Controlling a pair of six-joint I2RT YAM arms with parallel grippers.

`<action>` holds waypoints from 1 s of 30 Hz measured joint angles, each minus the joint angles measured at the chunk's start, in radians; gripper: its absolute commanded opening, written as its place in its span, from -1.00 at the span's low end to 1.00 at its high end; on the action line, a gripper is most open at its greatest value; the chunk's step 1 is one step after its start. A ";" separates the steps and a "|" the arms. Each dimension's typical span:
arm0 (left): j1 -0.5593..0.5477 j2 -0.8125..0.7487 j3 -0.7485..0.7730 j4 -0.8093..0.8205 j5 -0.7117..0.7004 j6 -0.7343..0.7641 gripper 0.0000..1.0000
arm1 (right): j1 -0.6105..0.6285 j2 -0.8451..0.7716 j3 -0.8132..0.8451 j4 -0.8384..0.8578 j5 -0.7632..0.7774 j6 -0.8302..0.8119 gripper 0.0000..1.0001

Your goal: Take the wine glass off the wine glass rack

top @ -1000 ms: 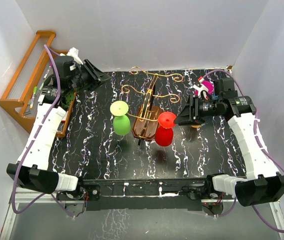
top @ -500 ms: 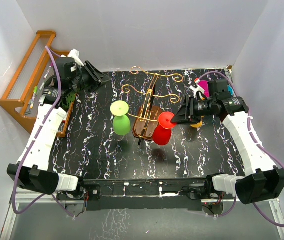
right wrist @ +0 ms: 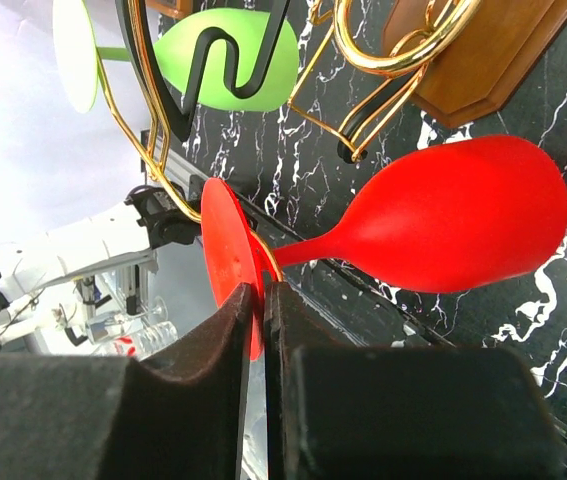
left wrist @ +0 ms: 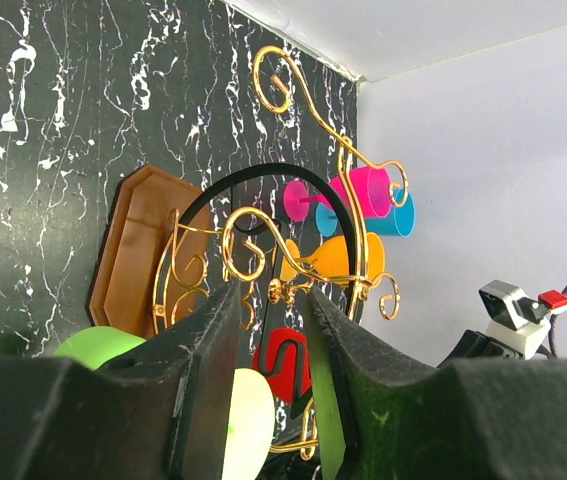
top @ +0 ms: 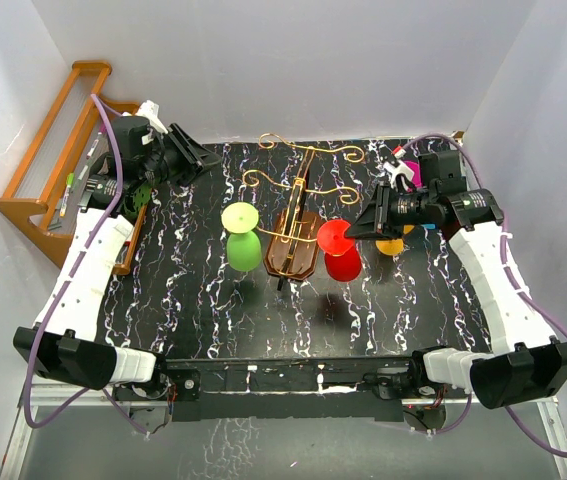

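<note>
Two tools: right tool (right wrist: 260, 295) pinches red wine glass (right wrist: 463, 225) by its foot; left tool (left wrist: 273, 300) gapes empty

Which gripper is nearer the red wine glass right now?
Right. The right gripper is clamped on the foot of the red wine glass beside the wine glass rack; the left gripper hangs open at the far-left corner, well away.

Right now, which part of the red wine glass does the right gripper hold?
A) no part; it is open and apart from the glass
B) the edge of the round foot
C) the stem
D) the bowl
B: in the right wrist view the right gripper is shut on the edge of the flat round foot of the red wine glass, while the stem and the bowl are free.
</note>
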 measured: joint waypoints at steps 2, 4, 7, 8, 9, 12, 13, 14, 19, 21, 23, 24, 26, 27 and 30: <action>0.000 0.000 0.000 0.001 0.002 -0.003 -0.39 | 0.000 0.000 0.016 -0.015 0.018 0.000 -0.85; 0.000 0.000 0.000 0.002 0.003 -0.006 -0.39 | 0.000 0.000 0.030 -0.025 0.027 0.002 -0.85; 0.000 0.000 0.000 0.002 0.005 -0.006 -0.39 | 0.000 0.000 0.043 -0.024 0.033 0.018 -0.85; 0.000 0.000 0.000 0.002 0.005 -0.006 -0.39 | 0.000 0.000 0.044 -0.021 0.033 0.026 -0.84; 0.000 0.000 0.000 0.002 0.005 -0.007 -0.39 | 0.000 0.000 0.044 -0.017 0.032 0.035 -0.85; 0.000 0.000 0.000 0.002 0.005 -0.008 -0.39 | 0.000 0.000 0.043 0.008 0.027 0.067 -0.85; 0.000 0.000 0.000 0.002 0.005 -0.008 -0.39 | 0.000 0.000 0.043 0.023 0.022 0.079 -0.84; 0.000 0.000 0.000 0.002 0.005 -0.009 -0.39 | 0.000 0.000 0.042 0.036 0.017 0.087 -0.85; 0.000 0.000 0.000 0.002 0.005 -0.010 -0.39 | 0.000 0.000 0.023 0.103 -0.024 0.129 -0.84; 0.000 0.000 0.000 0.002 0.005 -0.012 -0.39 | 0.000 0.000 0.021 0.113 -0.045 0.131 -0.85; 0.000 0.000 0.000 0.002 0.005 -0.013 -0.39 | 0.000 0.000 0.021 0.120 -0.063 0.129 -0.84; 0.000 0.000 0.000 0.002 0.005 -0.014 -0.39 | 0.000 0.000 0.021 0.121 -0.070 0.126 -0.84; 0.000 0.000 0.000 0.002 0.005 -0.014 -0.39 | 0.000 0.000 0.021 0.120 -0.083 0.113 -0.85; 0.000 0.000 0.000 0.002 0.006 -0.014 -0.39 | 0.000 0.000 0.021 0.119 -0.093 0.104 -0.85; 0.000 0.000 0.000 0.002 0.006 -0.016 -0.39 | 0.000 0.000 0.021 0.103 -0.126 0.074 -0.85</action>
